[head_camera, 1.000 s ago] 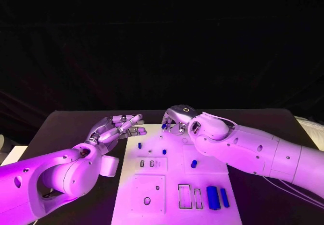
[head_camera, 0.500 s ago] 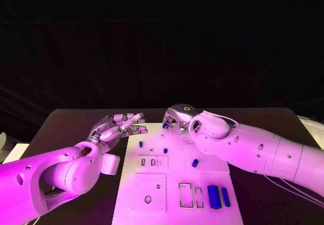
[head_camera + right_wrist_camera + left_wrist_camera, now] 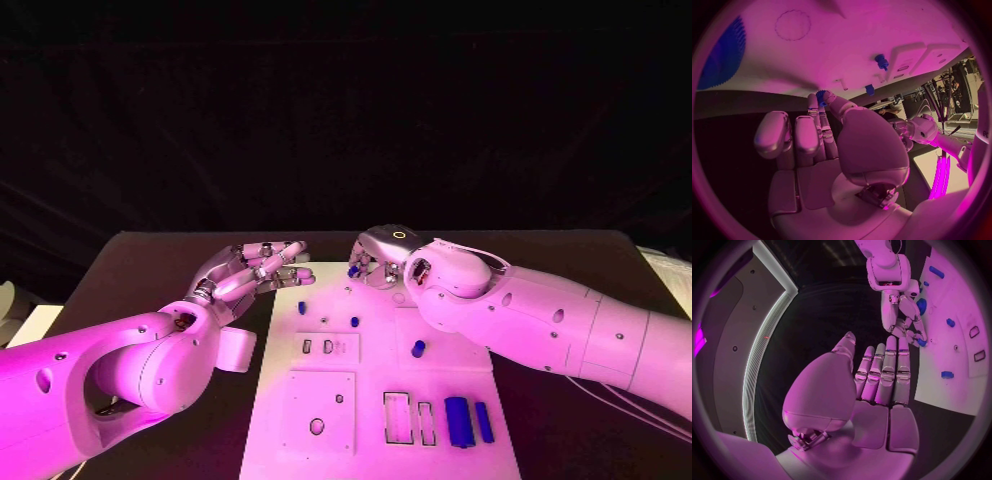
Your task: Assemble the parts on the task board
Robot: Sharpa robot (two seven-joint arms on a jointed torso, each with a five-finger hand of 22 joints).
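Two hands hover at the far end of the task board (image 3: 325, 400). Right hand (image 3: 378, 262) pinches a small blue part (image 3: 822, 95) at its fingertips, just above the board's far edge. Left hand (image 3: 257, 270) hangs beside the board's far left corner, fingers straight and spread, holding nothing. Other blue parts (image 3: 417, 348) lie mid-board; two long ones (image 3: 466, 421) near its close end on the board.
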